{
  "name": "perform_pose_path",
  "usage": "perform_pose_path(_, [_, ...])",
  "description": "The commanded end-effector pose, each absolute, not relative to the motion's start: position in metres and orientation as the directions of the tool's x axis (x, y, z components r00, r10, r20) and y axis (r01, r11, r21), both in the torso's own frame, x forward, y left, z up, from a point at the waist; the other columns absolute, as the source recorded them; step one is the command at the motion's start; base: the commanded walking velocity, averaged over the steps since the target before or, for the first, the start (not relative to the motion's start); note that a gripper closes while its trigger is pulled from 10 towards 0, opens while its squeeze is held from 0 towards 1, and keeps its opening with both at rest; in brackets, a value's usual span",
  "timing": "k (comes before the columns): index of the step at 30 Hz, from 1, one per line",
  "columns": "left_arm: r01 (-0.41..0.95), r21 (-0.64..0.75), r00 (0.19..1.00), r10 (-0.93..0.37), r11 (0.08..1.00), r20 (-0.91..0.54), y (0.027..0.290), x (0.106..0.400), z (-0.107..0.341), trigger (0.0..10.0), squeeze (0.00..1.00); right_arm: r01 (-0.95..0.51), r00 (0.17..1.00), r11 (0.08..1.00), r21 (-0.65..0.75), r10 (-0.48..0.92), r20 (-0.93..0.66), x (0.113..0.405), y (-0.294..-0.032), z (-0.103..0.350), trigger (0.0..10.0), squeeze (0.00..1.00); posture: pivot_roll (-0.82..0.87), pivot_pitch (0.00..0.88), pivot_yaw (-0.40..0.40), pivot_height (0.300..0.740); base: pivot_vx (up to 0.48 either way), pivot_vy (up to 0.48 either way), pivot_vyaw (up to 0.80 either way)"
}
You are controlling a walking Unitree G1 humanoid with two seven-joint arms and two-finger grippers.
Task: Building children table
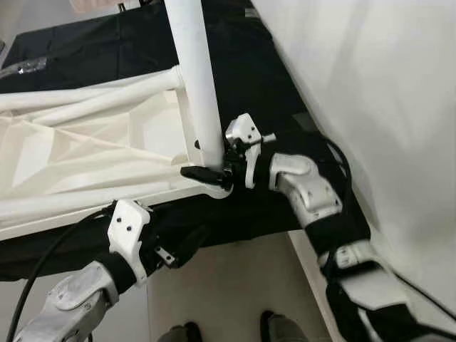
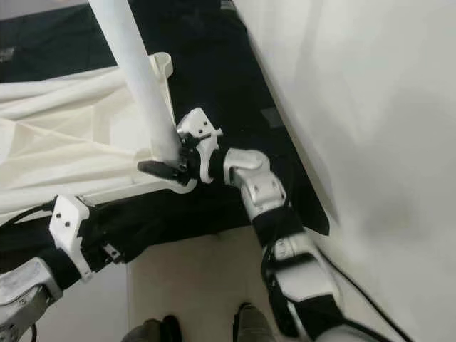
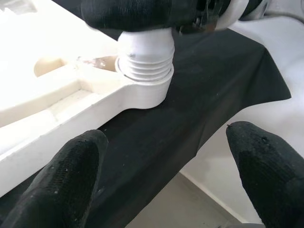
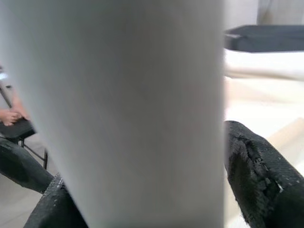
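Leg: white table leg (image 1: pixel 194 78) is stood upright in the near-right corner socket (image 3: pixel 142 90) of the upturned tabletop (image 1: pixel 85 142).
Right gripper (image 1: pixel 214 169): clamped on the leg's base.
Left gripper (image 1: pixel 187 246): fingers apart, held near and left of the socket.

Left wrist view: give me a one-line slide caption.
Open left gripper faces the white leg's threaded end seated in the tabletop's corner socket, over black cloth.

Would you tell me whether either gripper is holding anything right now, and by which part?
The right gripper clamps the white table leg near its lower end, just above the threaded corner socket. The left gripper is open, holding nothing.
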State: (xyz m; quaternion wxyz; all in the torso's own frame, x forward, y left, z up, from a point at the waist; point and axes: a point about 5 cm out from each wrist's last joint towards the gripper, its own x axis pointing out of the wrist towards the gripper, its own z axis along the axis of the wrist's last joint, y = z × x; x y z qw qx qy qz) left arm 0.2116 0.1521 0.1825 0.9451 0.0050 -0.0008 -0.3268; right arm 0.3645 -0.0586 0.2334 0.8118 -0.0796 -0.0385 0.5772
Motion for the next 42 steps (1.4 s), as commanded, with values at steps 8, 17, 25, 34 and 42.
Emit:
perform_pose_path(8, [0.590,0.006,0.807,-0.590,0.807,0.004,0.160,0.223,0.177,10.0,0.00,-0.944,0.307,0.296,-0.143,0.950,-0.061,0.377,-0.067,0.227,0.0,0.00,-0.03,0.178,0.063,0.740,0.000,0.000,0.00])
perform_pose_path(17, [0.556,-0.014,0.831,-0.556,0.831,0.032,0.168,0.230,0.177,10.0,0.00,-0.844,0.532,0.504,-0.184,0.831,-0.160,0.385,-0.086,0.203,0.0,0.00,-0.04,0.125,0.035,0.740,0.000,0.000,0.00])
perform_pose_path(25, [0.518,-0.064,0.855,-0.516,0.853,0.042,0.168,0.234,0.172,10.0,0.00,-0.486,0.862,0.873,-0.042,0.471,-0.185,0.347,-0.043,0.142,0.0,0.00,-0.05,0.066,0.060,0.740,0.000,0.000,0.00])
perform_pose_path(34, [0.442,-0.059,0.896,-0.439,0.895,0.066,0.168,0.251,0.166,10.0,0.00,-0.555,0.825,0.826,-0.099,0.532,-0.190,0.374,-0.038,0.150,10.0,0.22,-0.03,0.018,0.031,0.740,0.000,0.000,0.00])
perform_pose_path(42, [0.436,-0.053,0.899,-0.434,0.898,0.058,0.170,0.255,0.164,10.0,0.00,-0.714,0.700,0.698,-0.053,0.713,-0.031,0.379,-0.044,0.193,10.0,0.00,-0.02,0.015,0.044,0.740,0.000,0.000,0.00])
